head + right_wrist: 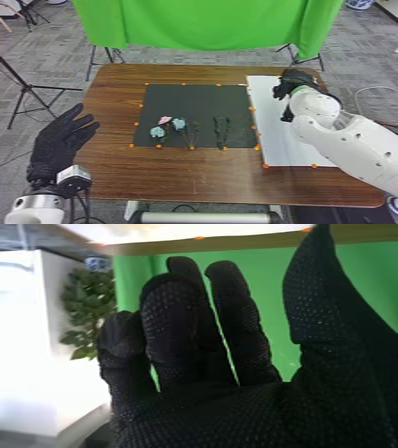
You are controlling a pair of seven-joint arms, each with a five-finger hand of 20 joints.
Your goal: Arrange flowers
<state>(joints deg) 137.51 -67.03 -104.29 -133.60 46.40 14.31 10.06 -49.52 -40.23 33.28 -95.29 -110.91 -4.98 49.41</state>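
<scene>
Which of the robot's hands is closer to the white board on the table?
The right hand is nearer: it is over the far part of the white board. The left hand is at the left edge of the table.

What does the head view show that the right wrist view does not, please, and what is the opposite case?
The head view adds the pink flower, the pale blue flowers and the dark green sprig on the dark mat, plus the left hand.

The right wrist view adds the leafy plant.

Both share the right hand, the green cloth, the table, the white sheet and orange markers.
</scene>
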